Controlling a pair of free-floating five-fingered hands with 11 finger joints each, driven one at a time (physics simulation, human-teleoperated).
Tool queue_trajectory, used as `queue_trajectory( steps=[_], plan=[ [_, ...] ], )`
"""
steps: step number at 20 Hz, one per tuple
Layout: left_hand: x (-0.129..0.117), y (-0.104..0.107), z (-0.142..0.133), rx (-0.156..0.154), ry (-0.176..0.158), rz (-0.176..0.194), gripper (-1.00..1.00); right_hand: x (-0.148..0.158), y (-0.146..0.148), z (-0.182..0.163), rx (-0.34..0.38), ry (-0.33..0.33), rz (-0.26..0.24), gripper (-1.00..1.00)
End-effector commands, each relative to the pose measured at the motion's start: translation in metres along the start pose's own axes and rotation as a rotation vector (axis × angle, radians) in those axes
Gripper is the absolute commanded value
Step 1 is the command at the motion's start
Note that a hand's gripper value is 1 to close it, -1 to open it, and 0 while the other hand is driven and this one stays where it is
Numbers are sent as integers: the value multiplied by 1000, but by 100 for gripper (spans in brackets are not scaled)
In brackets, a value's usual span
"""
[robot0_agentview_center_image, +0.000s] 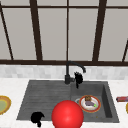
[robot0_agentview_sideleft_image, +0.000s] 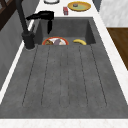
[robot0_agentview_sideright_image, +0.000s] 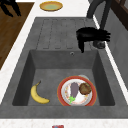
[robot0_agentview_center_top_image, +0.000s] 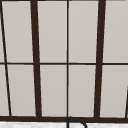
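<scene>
My right hand (robot0_agentview_center_image: 78, 78) hovers over the basin's back edge, just right of the black faucet (robot0_agentview_center_image: 67, 75). Seen from the right side, this hand (robot0_agentview_sideright_image: 91, 35) lies flat with straight fingers reaching toward the faucet base (robot0_agentview_sideright_image: 100, 45) and its thumb hanging down; whether they touch I cannot tell. From the left side the same hand (robot0_agentview_sideleft_image: 41, 15) floats beside the faucet post (robot0_agentview_sideleft_image: 23, 22). My left hand (robot0_agentview_center_image: 37, 118) hangs open at the sink's front left corner, holding nothing, and appears off the counter (robot0_agentview_sideright_image: 10, 6) from the right side.
In the basin lie a red-rimmed plate (robot0_agentview_sideright_image: 61, 93) with food and a banana (robot0_agentview_sideright_image: 38, 95). A big red sphere (robot0_agentview_center_image: 67, 115) shows in front of the sink in the front view only. A yellow plate (robot0_agentview_center_image: 2, 105) rests on the left counter, a red can (robot0_agentview_center_image: 122, 99) on the right. Behind is a window (robot0_agentview_center_top_image: 67, 62).
</scene>
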Motion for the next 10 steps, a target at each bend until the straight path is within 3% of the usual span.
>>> queue_trajectory(
  steps=[1, 8, 10],
  plan=[
    [0, 0, 0, 0, 0, 0, 0, 11, 12, -21, 99, 19, -32, -100],
    [0, 0, 0, 0, 0, 0, 0, 17, 18, -62, 258, 19, -23, -100],
    [0, 0, 0, 0, 0, 0, 0, 15, 14, -82, 256, 11, -25, -100]
  ],
)
